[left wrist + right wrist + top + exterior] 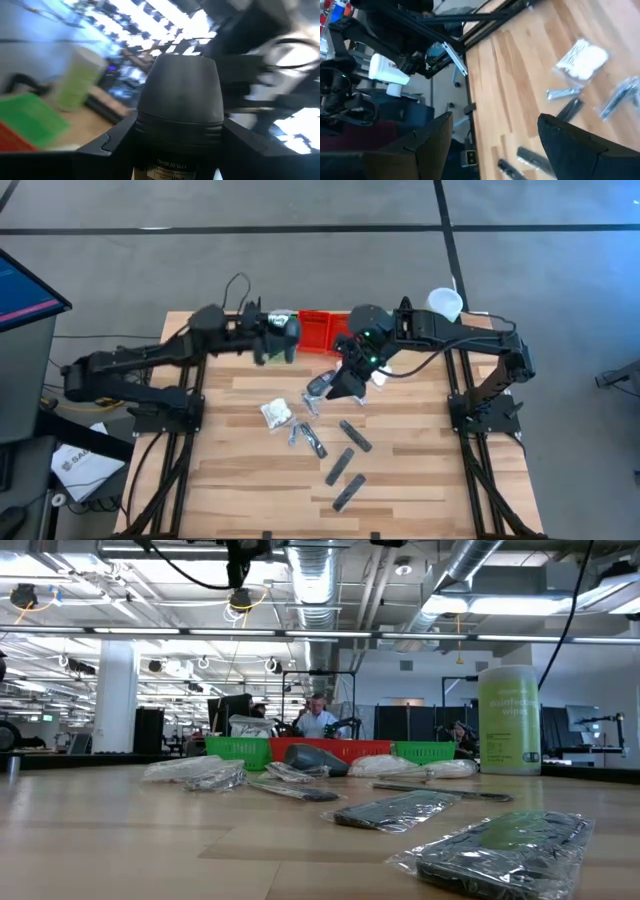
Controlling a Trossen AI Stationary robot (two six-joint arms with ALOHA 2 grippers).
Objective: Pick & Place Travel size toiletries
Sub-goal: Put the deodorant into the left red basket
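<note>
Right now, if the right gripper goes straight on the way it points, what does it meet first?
Probably the bare table. The open right gripper aims at plain wood, with a dark bar lying just off that line. Depth is unclear, so the bar could be clipped.

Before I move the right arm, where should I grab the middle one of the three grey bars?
Take the bar at mid-length, across its narrow width, coming straight down from above. It lies flat on the table, long, thin and set diagonally, with bare wood along both long sides. Turn the fingers square to its long axis; a centred grip probably keeps it level.
</note>
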